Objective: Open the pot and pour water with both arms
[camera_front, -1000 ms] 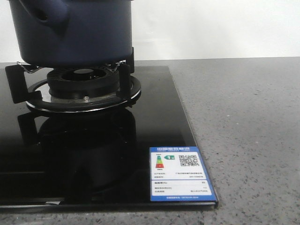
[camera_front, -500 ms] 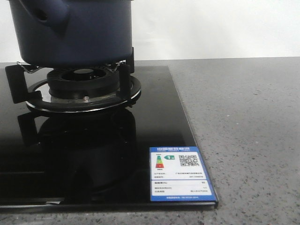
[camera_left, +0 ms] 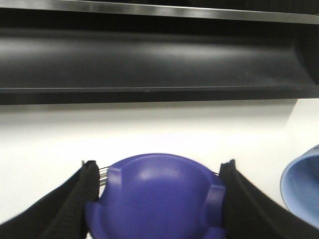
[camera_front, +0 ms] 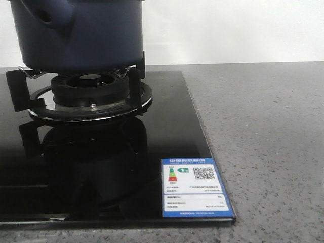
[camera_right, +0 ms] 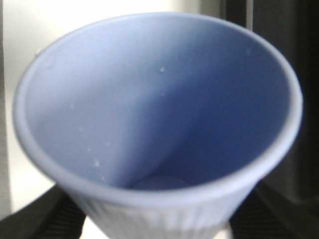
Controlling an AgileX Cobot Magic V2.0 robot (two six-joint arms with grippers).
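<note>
Large round dark navy-blue pot [camera_front: 81, 35] rests on the black gas burner [camera_front: 91, 93]. Left gripper [camera_left: 158, 199] clamps a domed blue lid knob [camera_left: 157, 196]; right gripper [camera_right: 159, 211] clamps an apparently empty light-blue ribbed cup [camera_right: 154, 114]. Lid removal and pouring cannot be confirmed.

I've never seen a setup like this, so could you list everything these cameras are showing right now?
pot: one, dark navy, sitting on the burner grate.
burner: one, black, on the cooktop's left rear.
cooktop: one, glossy black glass, on the counter.
label: one, blue and white, at the cooktop's near right corner.
counter: grey speckled, right of the cooktop.
lid: one, blue-purple, between the left fingers.
cup: one, light blue, ribbed, between the right fingers.
left fingers: black.
right fingers: black.
</note>
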